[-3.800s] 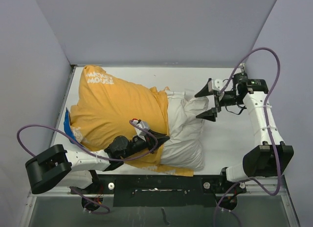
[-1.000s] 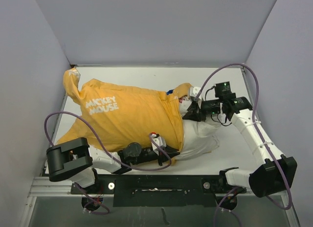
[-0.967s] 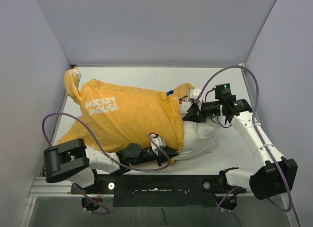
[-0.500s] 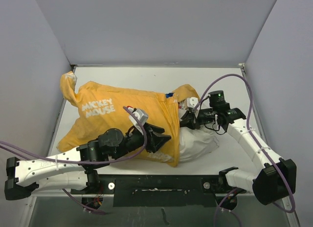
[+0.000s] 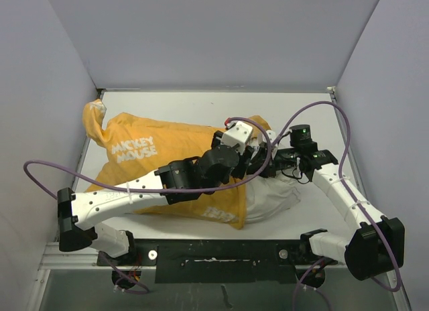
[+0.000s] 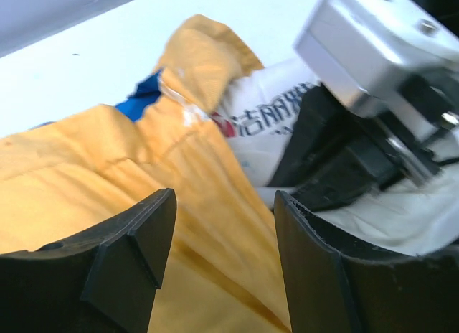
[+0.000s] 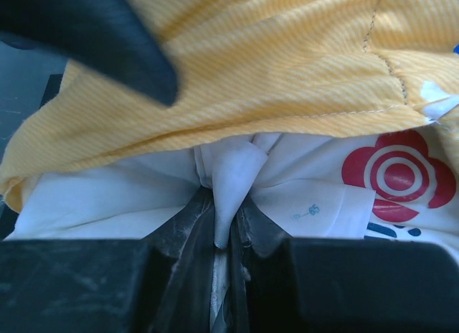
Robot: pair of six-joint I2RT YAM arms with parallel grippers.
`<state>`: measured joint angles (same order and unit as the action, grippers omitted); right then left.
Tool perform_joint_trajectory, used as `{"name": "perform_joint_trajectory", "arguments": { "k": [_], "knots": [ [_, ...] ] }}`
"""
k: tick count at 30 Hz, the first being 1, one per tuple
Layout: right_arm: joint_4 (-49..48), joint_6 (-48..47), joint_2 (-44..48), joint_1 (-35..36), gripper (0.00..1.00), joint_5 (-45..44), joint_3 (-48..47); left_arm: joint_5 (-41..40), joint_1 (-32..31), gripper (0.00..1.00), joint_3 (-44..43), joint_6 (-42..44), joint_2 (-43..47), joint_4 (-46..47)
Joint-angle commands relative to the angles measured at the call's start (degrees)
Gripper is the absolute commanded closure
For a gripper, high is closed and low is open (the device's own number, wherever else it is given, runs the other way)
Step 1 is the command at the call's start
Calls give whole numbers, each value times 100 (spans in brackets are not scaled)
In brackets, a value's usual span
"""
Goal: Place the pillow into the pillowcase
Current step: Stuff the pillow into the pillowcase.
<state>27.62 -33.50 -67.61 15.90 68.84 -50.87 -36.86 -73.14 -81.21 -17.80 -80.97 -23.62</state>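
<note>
Looking down from the top view first: the left pincer (image 5: 255, 155) has let go of the near hem it was clamped on a second ago. It has swung across the yellow pillowcase (image 5: 161, 157) to the mouth, right beside the right pincer (image 5: 271, 162). The pillow (image 5: 275, 194) is mostly inside, with only its right end bulging out onto the worktop (image 5: 201, 106), so I'd guess this is a regrip before another tug on the hem, not the finish. Room-wise, the case's far corner is bunched up near the left wall (image 5: 53, 90), and there's bare worktop behind it and to the right. Both arms are crowded at the mouth, though, with a purple cable (image 5: 315, 110) looping over them. Left wrist view: the jaws are about halfway open and holding nothing, hovering over the yellow hem with the printed pillow corner and the other pincer just beyond. Right wrist view: the jaws are closed tight on a pinch of white pillow fabric. The red flower logo (image 7: 398, 171) sits just to the right, and the yellow hem is draped just above.
</note>
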Motion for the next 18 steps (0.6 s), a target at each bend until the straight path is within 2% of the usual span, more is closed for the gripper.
{"name": "perform_joint_trajectory", "arguments": {
  "k": [1,6,11,18],
  "knots": [
    [486,252,-100,53,99,111,271,-300,364,45,-496,352,-173,-97],
    [448,292,-138,54,99,129,279,283,483,45,-640,232,-425,141],
    [422,330,-149,56,99,190,280,432,575,44,-887,193,-834,160],
    [404,408,-96,-62,99,309,297,-53,780,49,-978,101,-1186,-177]
  ]
}}
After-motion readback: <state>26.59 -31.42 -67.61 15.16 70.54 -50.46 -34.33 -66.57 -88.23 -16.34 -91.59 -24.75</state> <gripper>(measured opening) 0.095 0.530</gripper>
